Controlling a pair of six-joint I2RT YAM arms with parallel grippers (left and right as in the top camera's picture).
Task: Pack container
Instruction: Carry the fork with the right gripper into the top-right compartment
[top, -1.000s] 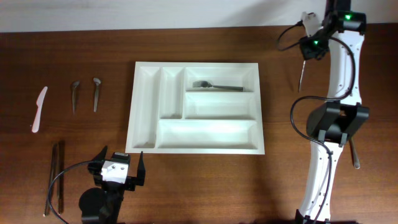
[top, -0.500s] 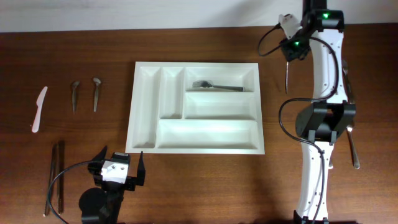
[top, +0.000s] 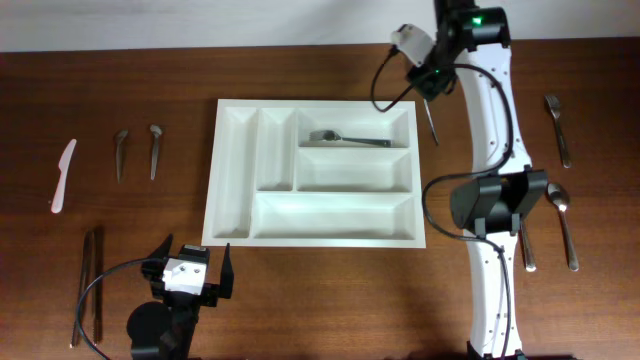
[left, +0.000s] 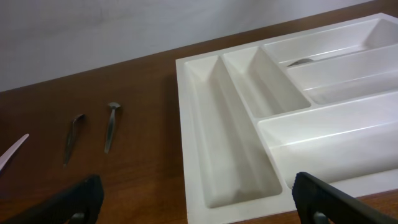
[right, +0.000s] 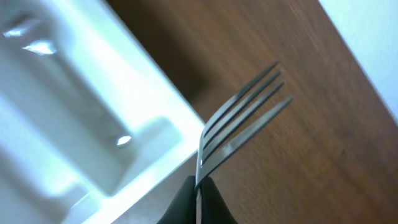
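The container (top: 318, 241) is a large white cutlery tray in the middle of the table. A metal fork (top: 347, 138) lies in its upper right compartment. My right gripper (top: 428, 86) hangs just off the tray's upper right corner, shut on a second fork (top: 432, 122). In the right wrist view that fork (right: 242, 127) sticks out of the closed gripper (right: 198, 199), tines over bare wood beside the tray rim (right: 155, 168). My left gripper (top: 196, 247) stands open and holds nothing, in front of the tray's near left corner (left: 186, 124).
Left of the tray lie a white plastic knife (top: 62, 175), two small spoons (top: 120, 152) (top: 154, 150) and dark sticks (top: 90, 285). On the right lie a fork (top: 557, 115), a spoon (top: 563, 225) and another metal piece (top: 526, 245).
My right arm has swung left with the fork, from the far right corner to the tray's upper right edge. The left arm has stayed still.
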